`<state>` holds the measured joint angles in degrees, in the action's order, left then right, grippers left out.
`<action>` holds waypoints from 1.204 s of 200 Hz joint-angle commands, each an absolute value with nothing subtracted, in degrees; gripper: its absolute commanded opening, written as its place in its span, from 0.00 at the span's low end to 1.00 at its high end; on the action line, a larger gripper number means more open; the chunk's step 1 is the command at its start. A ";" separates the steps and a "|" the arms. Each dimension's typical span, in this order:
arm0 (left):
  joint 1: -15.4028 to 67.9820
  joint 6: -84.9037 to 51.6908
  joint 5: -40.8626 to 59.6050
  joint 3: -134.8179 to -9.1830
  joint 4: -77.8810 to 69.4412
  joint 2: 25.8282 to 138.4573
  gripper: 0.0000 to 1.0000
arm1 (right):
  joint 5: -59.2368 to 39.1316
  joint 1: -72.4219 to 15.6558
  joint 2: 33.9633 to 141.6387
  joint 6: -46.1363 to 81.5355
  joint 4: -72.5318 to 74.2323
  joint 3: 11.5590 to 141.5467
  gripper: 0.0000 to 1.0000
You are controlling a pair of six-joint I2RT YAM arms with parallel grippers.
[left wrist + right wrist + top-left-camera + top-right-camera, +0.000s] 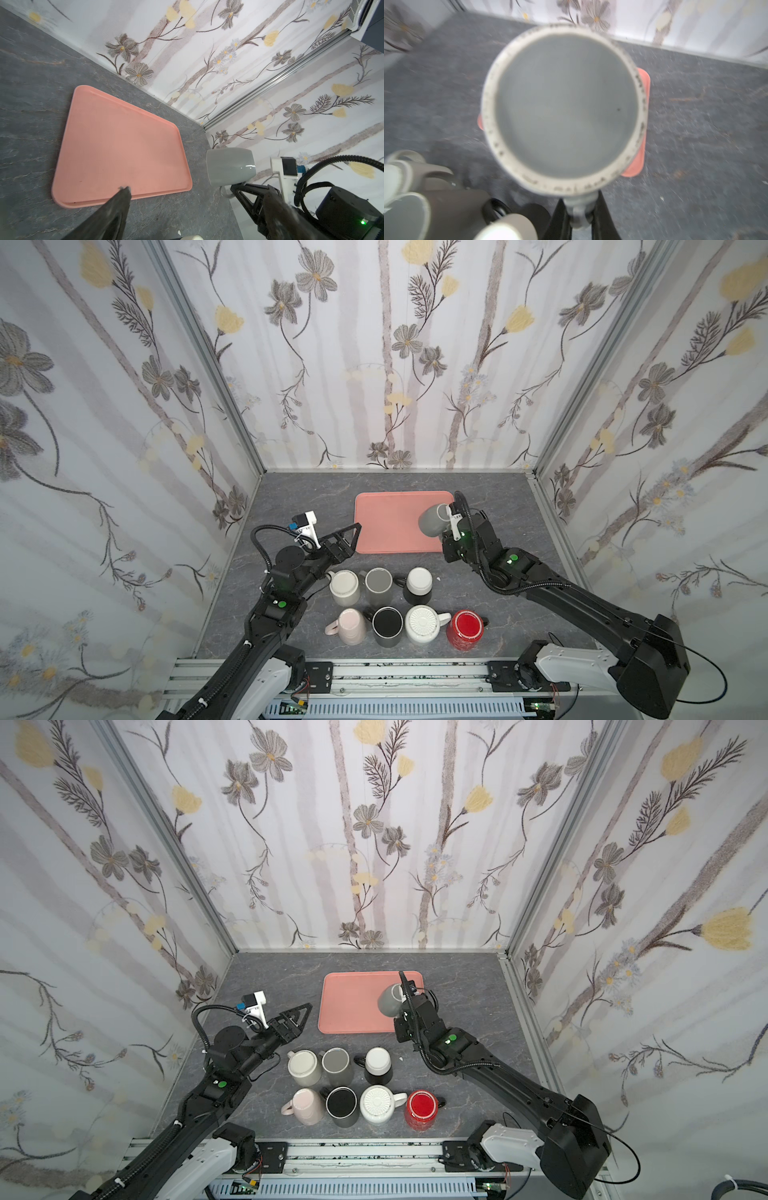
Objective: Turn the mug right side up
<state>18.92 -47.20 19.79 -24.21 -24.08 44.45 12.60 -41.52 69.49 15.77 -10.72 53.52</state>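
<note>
Right wrist view: mid-flip, pinching grey mug (562, 104) handle with right gripper (578, 216) over pink tray (634, 168); next, finish rolling upright, lower base-first.

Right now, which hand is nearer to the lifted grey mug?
Right. The right hand is shut on the handle of the lifted grey mug, over the right side of the tray. The left hand is open near the tray's left edge, apart from the mug.
</note>
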 commanded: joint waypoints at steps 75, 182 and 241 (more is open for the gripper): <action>18.93 -51.31 31.41 -22.71 -48.83 49.34 0.79 | -14.24 -46.13 79.96 37.48 34.93 57.66 0.00; 19.41 -55.35 33.13 -21.65 -60.94 51.25 0.37 | -16.49 -51.33 84.53 45.93 45.17 58.69 0.00; 20.04 -54.17 31.52 -22.45 -58.05 50.71 0.19 | -16.79 -52.13 85.60 48.32 46.07 58.44 0.00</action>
<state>19.57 -54.94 31.51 -21.47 -57.14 51.22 -16.56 -51.75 85.25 46.92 40.56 57.98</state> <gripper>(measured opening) 0.189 0.139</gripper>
